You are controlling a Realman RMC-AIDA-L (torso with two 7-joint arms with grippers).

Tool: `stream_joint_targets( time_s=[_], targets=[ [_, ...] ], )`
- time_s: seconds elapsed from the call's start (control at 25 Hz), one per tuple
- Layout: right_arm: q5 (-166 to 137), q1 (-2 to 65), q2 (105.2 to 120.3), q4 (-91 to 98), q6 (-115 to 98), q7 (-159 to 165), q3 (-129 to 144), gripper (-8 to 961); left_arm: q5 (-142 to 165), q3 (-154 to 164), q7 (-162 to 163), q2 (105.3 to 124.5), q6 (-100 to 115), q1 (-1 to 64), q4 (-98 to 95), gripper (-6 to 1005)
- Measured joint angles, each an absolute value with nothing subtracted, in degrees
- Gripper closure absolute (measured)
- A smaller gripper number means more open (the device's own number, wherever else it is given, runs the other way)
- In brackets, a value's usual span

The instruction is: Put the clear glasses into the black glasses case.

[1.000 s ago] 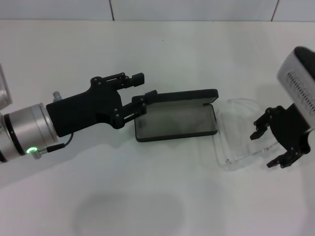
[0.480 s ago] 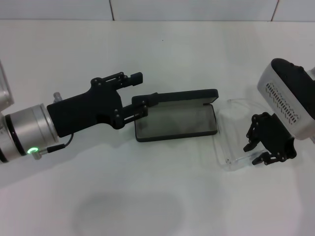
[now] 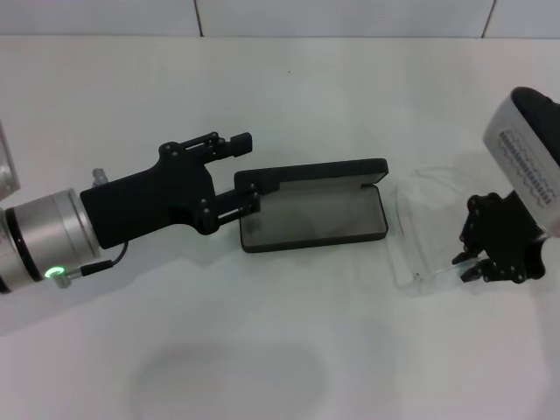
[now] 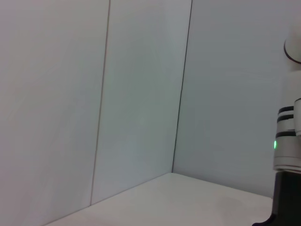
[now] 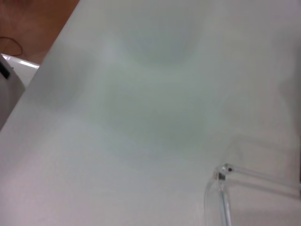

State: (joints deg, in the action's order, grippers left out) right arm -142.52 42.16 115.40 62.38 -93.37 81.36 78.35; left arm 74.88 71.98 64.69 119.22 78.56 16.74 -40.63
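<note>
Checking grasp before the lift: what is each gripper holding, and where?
Right gripper pinches the glasses by the near arm; left gripper holds nothing, open above the case lid's end.

My head camera looks down from above on the white table [image 3: 289, 96]. My left wrist camera faces level toward the panelled wall [image 4: 141, 94]. My right wrist camera sits close over the table, sharing the clear glasses [image 5: 225, 188] with the head view.

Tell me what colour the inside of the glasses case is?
Grey, inside the black glasses case; the head view shows it best.
</note>
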Motion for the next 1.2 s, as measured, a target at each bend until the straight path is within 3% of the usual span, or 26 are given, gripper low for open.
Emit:
stream_joint_targets(
  time_s=[0.4, 0.72, 1.2],
  targets=[
    [-130.77, 33.65, 115.49, 70.76, -103.99, 71.49, 69.5, 834, 74.52, 69.81, 64.61, 119.39, 93.7, 17.13, -40.71, 375],
    [-110.91, 24.68, 116.13, 66.16, -97.95, 55.97, 69.26, 829, 74.47, 70.07, 64.59, 119.6, 100.36, 19.87, -38.63, 376],
    [-93.08, 24.4, 116.1, 48.7, -94.68, 41.08, 70.91, 822, 75.47, 70.03, 63.45, 119.37, 99.76, 28.58, -29.04, 376]
  ],
)
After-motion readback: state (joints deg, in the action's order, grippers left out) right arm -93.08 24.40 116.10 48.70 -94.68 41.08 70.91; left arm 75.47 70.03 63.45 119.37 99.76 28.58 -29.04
